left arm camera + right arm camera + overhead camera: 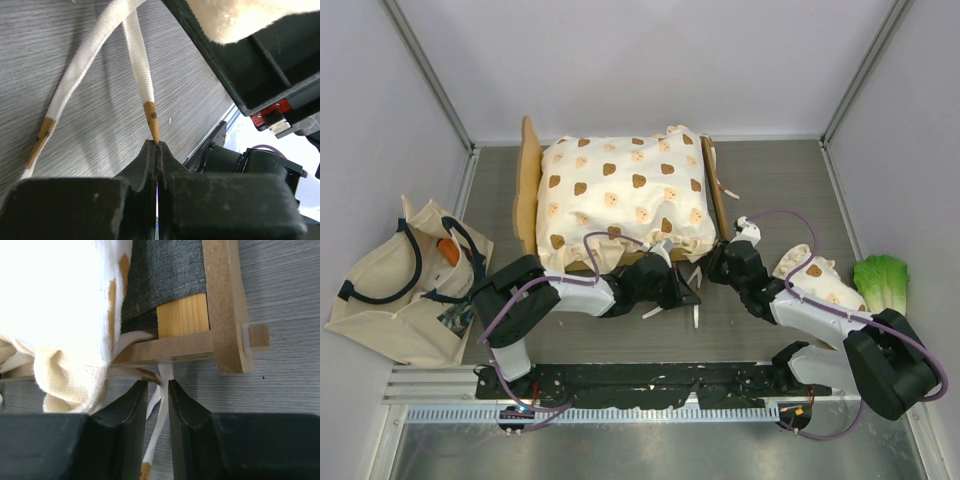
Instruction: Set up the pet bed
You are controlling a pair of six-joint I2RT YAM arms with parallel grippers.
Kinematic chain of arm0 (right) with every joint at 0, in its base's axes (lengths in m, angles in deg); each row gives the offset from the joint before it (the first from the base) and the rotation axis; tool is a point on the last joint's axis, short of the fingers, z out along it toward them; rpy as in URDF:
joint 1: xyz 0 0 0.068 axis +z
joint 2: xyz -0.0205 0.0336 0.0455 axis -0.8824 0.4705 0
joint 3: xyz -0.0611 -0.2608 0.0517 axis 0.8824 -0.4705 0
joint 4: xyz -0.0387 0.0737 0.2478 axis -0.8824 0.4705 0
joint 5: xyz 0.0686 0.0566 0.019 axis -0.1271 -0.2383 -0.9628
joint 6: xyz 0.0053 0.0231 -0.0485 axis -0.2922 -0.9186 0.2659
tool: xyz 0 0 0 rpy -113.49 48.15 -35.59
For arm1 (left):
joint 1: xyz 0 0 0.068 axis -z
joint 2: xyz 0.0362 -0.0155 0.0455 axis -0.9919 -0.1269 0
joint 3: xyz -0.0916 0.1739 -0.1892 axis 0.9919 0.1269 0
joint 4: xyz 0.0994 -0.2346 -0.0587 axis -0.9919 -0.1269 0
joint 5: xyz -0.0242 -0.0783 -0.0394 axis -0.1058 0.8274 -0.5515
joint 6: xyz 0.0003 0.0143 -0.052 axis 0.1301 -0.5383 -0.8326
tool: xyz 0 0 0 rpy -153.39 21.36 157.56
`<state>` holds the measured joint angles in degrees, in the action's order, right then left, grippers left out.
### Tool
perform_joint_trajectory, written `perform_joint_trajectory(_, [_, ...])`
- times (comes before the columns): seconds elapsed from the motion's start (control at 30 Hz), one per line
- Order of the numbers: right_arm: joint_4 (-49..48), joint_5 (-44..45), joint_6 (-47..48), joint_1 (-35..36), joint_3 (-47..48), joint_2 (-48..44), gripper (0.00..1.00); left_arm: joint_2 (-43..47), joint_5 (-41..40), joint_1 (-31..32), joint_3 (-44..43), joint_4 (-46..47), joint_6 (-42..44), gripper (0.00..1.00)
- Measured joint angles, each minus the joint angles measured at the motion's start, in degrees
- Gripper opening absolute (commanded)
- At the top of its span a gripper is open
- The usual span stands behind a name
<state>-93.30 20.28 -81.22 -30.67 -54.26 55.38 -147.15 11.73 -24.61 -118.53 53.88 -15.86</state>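
L tool [157, 146] fully shut, nipping brown patch of a white tie cord [145, 85]; 2nd cord [75, 85] lies on tabletop [60, 30] just left of it in wrist view. R tool [156, 385] part-open, jaws either side of a hanging cord [161, 412], not visibly pinched. The pet bed [528, 190] w/ bear-print cushion [620, 195] sits just beyond both tools; frame corner [225, 315] close ahead of R tool.

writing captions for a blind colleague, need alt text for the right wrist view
Black jaws of the right gripper stand slightly apart around a white tie cord that runs down from the corner of the light-wood pet bed. Its grey fabric base and cream cushion fill the upper left, above a grey table.
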Motion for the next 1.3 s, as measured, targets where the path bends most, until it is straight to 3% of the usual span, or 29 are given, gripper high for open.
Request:
perform_joint_trajectory(0.17, [-1.77, 0.15, 0.76, -0.04, -0.04, 2.34, 0.18, 0.0, 0.26, -0.02, -0.11, 0.0, 0.0, 0.0])
perform_joint_trajectory(0.2, [-1.95, 0.15, 1.01, -0.13, -0.04, 2.8, 0.11, 0.0, 0.39, -0.02, -0.09, 0.02, 0.0, 0.0])
perform_joint_trajectory(0.27, [-2.64, 0.17, 1.46, -0.26, -0.09, 3.48, 0.06, 0.0, 0.46, -0.02, -0.11, 0.0, 0.04, 0.0])
perform_joint_trajectory(0.83, [2.36, -2.34, 3.58, -0.28, -3.37, -8.7, 0.01, 0.61, -0.74, -3.65, -4.02, -3.28, 1.79, 0.0])
perform_joint_trajectory(1.3, [5.9, -7.39, 6.12, -0.28, -4.76, -11.63, 0.01, -1.38, -4.46, -6.64, -7.48, 0.61, -2.89, 0.0])
